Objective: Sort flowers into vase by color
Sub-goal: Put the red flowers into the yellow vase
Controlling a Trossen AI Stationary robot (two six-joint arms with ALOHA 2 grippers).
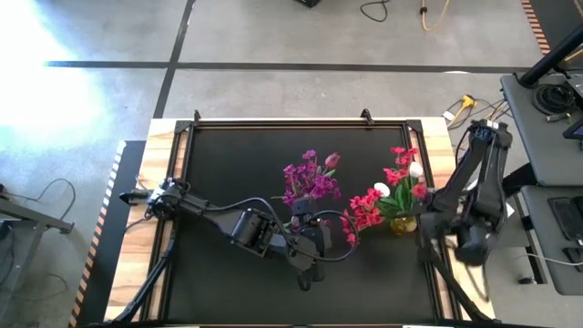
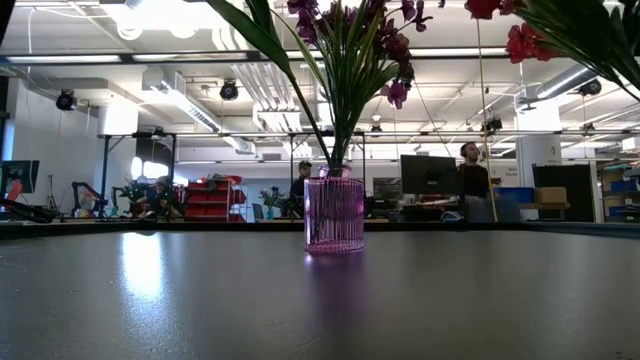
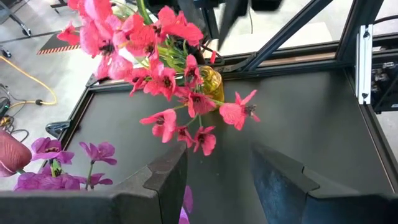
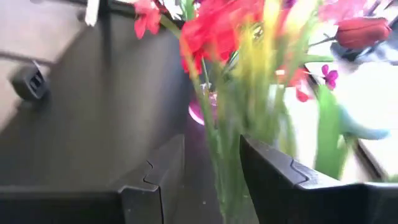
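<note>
While the left pincer (image 1: pixel 312 264) stood wide and empty near the ribbed pink glass vase (image 2: pixel 334 214) of purple flowers (image 1: pixel 310 179), its arm risked tipping it; the right pincer (image 4: pixel 211 180) was wide too.

left arm (image 1: pixel 241 228): dark, chunky segmented links, black cable looping along it. right arm (image 1: pixel 475 196): same dark finish, blocky wrist housing, slim links. left gripper (image 3: pixel 217 186): two matte black fingers, flat inner faces, stepped notch on each. right gripper (image 4: pixel 211 180): same black fingers, same notched profile.
</note>
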